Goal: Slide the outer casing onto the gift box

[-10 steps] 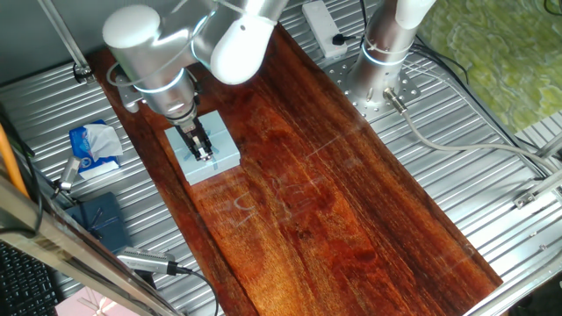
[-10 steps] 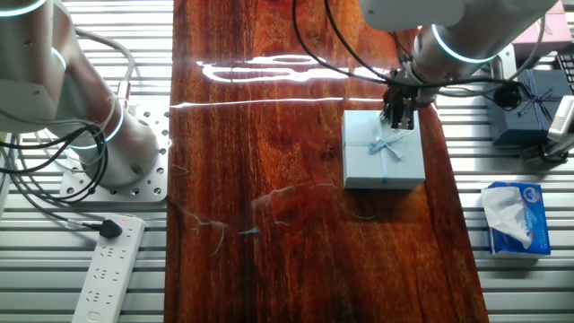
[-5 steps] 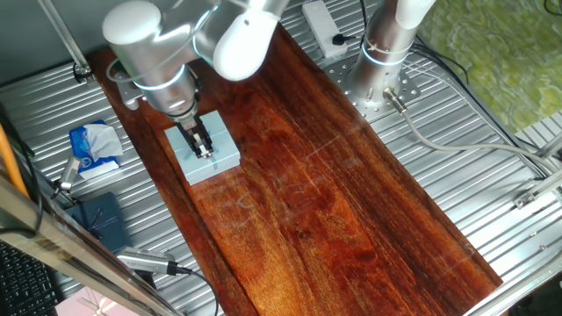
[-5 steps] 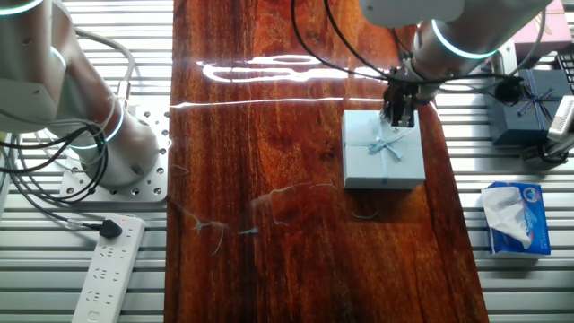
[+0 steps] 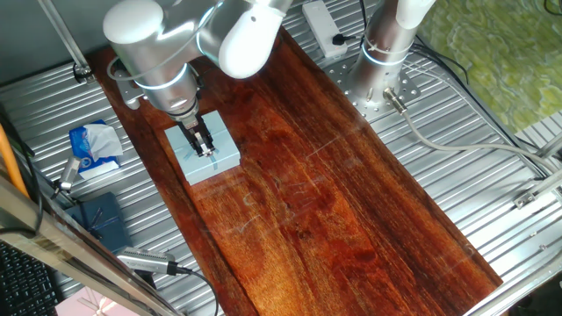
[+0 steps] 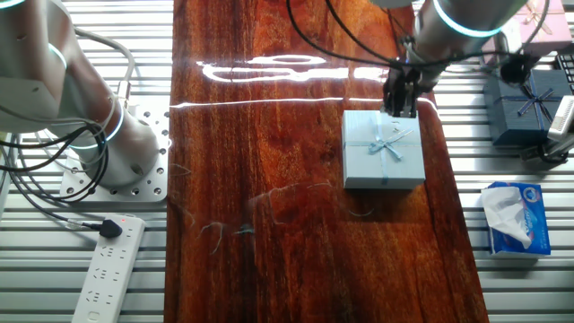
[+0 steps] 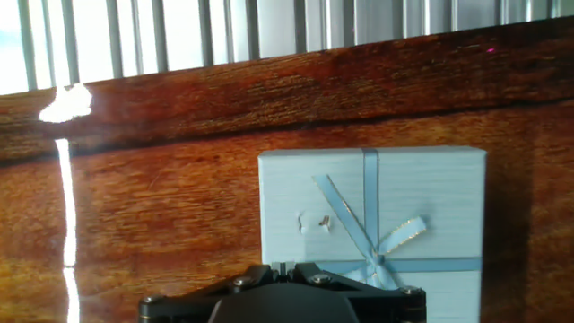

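The outer casing (image 5: 225,151) is a small light blue square sleeve with a crossed ribbon and bow on top. It lies flat on the wooden table (image 5: 334,202) and also shows in the other fixed view (image 6: 384,161) and the hand view (image 7: 421,193). My gripper (image 5: 205,149) hangs just above the casing's top, near its far edge in the other fixed view (image 6: 398,106). Its jaws are shut and hold nothing; in the hand view its fingertips (image 7: 285,267) sit together at the bottom edge. The gift box tray with the brown block shows in no view.
A tissue pack (image 5: 92,147) and a dark navy box (image 5: 101,219) lie on the metal slats beside the board, with a pink box (image 5: 92,307) at the corner. A second arm's base (image 5: 382,53) and a power strip (image 6: 108,269) are on the other side.
My gripper has risen a little off the casing's top and shifted toward its far edge. The casing has not moved.
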Robot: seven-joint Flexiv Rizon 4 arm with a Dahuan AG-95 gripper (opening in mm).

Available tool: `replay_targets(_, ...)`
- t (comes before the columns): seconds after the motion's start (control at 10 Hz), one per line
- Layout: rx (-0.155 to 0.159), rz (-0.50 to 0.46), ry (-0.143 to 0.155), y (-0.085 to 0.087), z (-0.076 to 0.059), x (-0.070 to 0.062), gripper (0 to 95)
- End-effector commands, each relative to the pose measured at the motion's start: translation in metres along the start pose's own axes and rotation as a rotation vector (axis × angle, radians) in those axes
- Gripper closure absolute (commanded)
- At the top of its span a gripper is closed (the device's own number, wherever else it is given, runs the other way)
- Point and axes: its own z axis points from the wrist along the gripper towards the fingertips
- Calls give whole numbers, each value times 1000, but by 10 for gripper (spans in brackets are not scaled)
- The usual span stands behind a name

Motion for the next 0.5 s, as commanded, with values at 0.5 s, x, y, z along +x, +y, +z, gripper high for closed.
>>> replay_targets(0.5, 46, 10, 1, 8, -35, 22, 950)
